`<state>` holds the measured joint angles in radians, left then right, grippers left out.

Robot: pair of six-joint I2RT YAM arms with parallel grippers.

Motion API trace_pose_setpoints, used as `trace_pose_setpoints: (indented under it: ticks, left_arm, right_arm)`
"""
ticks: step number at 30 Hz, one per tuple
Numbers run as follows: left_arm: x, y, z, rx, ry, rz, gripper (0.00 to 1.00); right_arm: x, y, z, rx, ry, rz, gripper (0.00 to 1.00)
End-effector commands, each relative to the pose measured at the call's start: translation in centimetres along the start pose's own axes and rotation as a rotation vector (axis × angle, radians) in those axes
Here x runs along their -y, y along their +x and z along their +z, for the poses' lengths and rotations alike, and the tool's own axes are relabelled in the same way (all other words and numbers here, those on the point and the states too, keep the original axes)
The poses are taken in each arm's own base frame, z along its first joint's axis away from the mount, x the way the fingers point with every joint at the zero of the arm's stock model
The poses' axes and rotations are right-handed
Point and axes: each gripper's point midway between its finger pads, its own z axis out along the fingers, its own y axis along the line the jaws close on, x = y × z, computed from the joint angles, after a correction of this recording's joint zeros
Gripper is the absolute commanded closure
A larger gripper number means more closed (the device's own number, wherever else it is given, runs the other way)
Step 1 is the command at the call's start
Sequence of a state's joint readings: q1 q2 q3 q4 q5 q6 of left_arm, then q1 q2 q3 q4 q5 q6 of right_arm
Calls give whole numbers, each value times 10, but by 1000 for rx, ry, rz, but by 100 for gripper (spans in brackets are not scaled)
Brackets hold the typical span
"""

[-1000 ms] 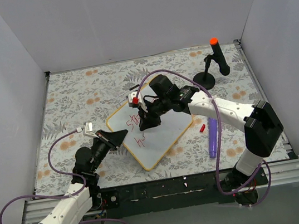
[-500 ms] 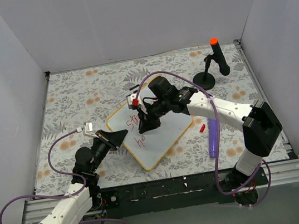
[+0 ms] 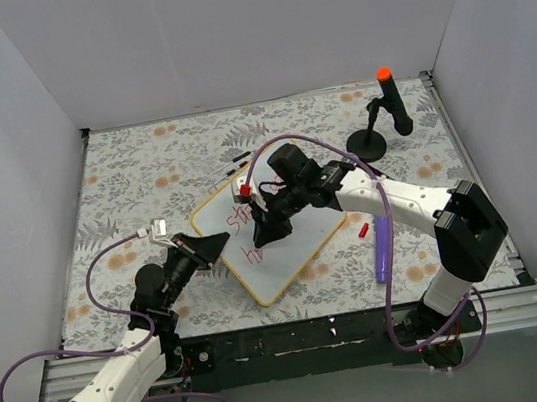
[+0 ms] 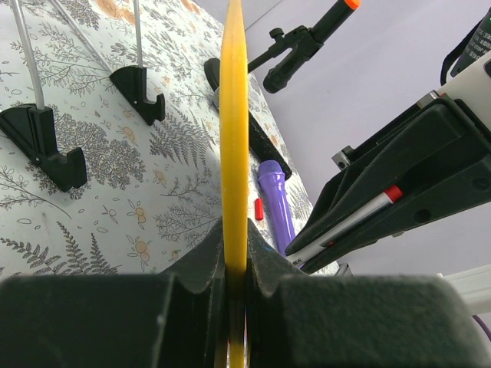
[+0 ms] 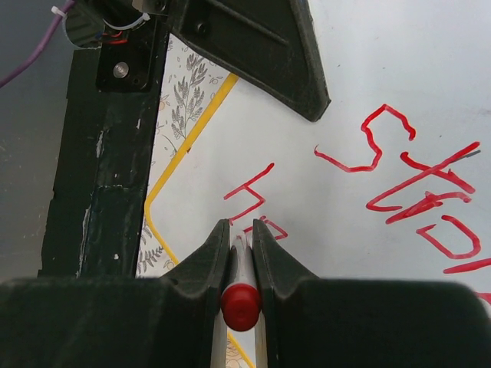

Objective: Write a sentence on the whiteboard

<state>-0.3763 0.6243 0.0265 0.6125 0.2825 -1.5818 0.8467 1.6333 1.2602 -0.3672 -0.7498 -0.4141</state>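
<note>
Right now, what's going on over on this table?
The right gripper is shut on a red marker, tip at the whiteboard, where red handwriting makes one line and starts a second. The left gripper is clamped on the board's yellow edge. A small red cap and a purple tube lie beside the board.

The yellow-framed whiteboard (image 3: 307, 241) sits skewed on the floral counter (image 3: 144, 179); its red handwritten sentence (image 5: 414, 184) fills one line and starts a second.
</note>
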Motion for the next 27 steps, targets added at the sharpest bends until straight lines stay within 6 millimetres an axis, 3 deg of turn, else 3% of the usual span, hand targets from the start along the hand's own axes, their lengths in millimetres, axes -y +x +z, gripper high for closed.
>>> trace_pose_setpoints:
  ticks: [1,7,13,20,27]
  left_arm:
    - [36,-22,-1,81,140,35,100]
    - [36,-21,-1,79,141,36,100]
    - [36,-21,-2,80,141,36,100]
    - [36,-20,-1,75,144,35,100]
    - [36,-21,-1,78,143,35,100]
  right_arm:
    - [16,-11,-14,14,96,-54,99]
    - [24,-19,-27,35,129,-58,99]
    - [2,-36,-37,99,55,-101,99]
    - [33,-31,-48,98,169,-46,99]
    - [44,-25,-42,83,180,-19,99]
